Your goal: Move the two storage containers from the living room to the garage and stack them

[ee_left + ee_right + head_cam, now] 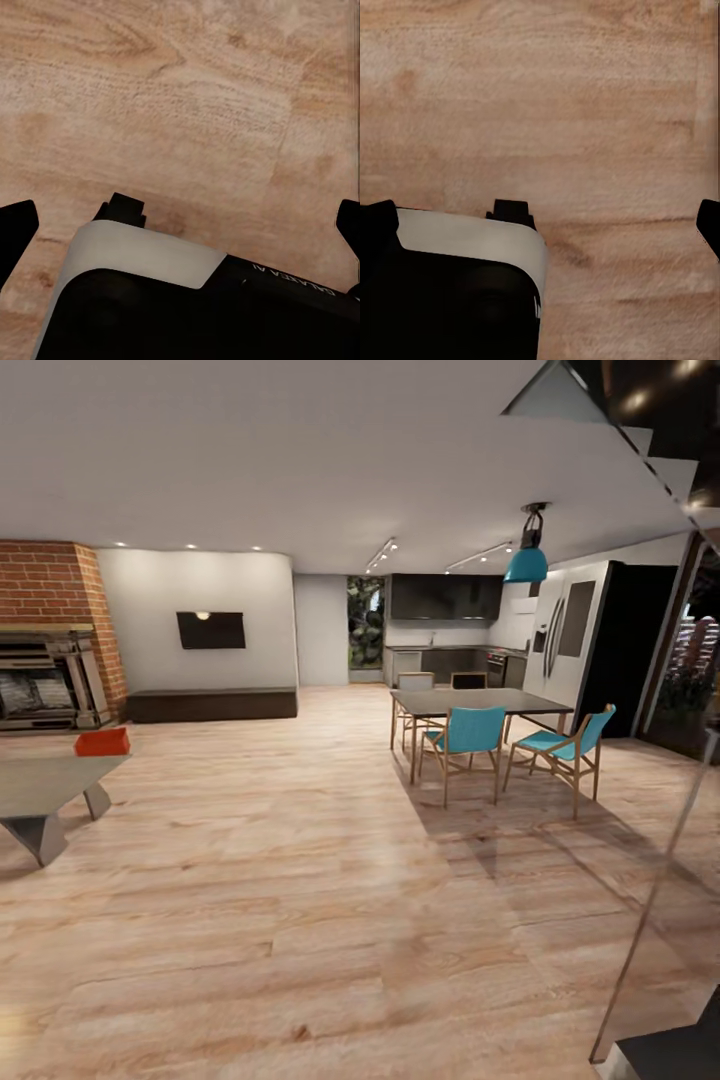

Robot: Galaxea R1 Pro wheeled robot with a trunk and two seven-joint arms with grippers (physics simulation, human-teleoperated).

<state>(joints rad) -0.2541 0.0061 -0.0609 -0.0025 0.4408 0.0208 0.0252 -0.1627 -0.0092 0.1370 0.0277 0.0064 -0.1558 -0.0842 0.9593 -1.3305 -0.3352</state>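
- A light wood plank floor [300, 880] is seen across a large open room, under a white ceiling with small spotlights.
- At far left a brick fireplace [50, 635] stands; right of it a dark screen [211, 630] hangs on a white wall above a long low dark bench [212, 705].
- At near left a grey worktop [40, 780] on angled legs is cut off by the picture's edge.
- One orange-red container [102, 741] rests on the floor just beyond the far end of that worktop, in front of the fireplace. Only one container can be made out.
- At right a dark dining table [480, 702] is ringed by chairs, two of them teal [468, 735]; a teal lamp [527, 563] hangs above.
- Behind the table a kitchen with dark cabinets [445, 597] and a tall fridge [575, 630] is seen.
- At far right a slanted glass panel with a metal edge [660, 880] and stairs above are partly cut off.
- In the left wrist view the left pincer [187, 225] is spread wide: its dark fingertips [16, 229] sit at opposite edges, with only floor planks and the robot's black-and-white base [142, 255] between them. Nothing is held.
- In the right wrist view the right pincer [547, 221] is likewise spread wide and holds nothing, above the floor and the base [472, 240].
- The fingertips are cropped by the frame edges.
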